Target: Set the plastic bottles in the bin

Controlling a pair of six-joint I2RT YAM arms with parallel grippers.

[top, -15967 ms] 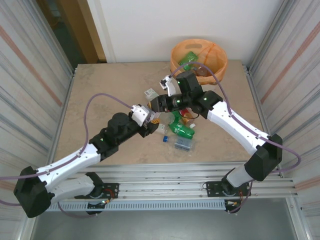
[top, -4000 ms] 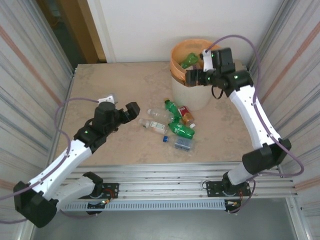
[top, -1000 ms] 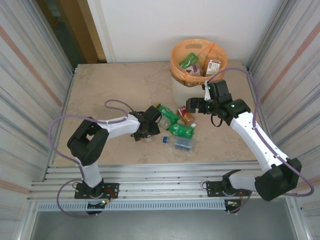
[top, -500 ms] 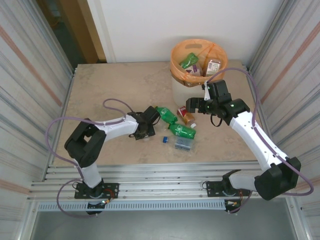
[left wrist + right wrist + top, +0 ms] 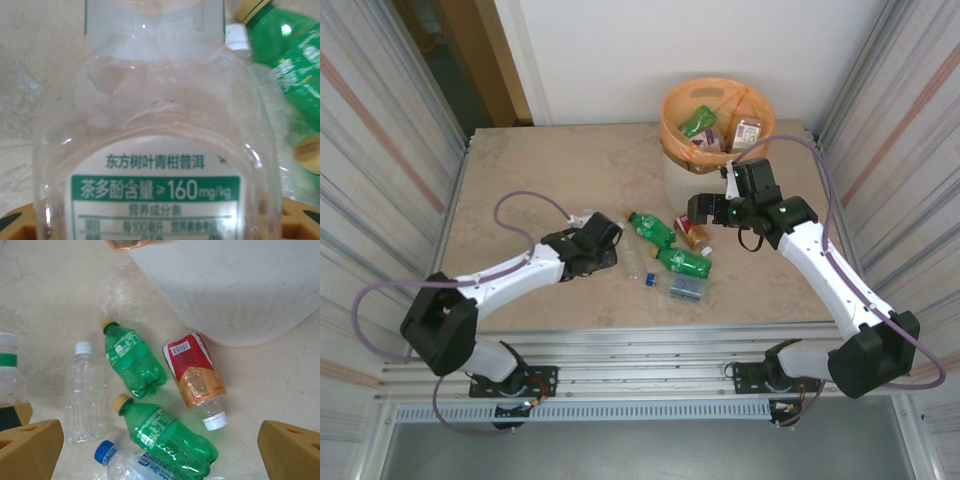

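Left wrist view: my left gripper grips the clear bottle at its label; it seems light, thin-walled, slippery, crushable.

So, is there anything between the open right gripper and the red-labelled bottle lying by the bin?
Nothing visible. The right gripper hangs open over the red-labelled bottle, which lies uncovered on the table. The nearest green bottle lies beside it, not on it.
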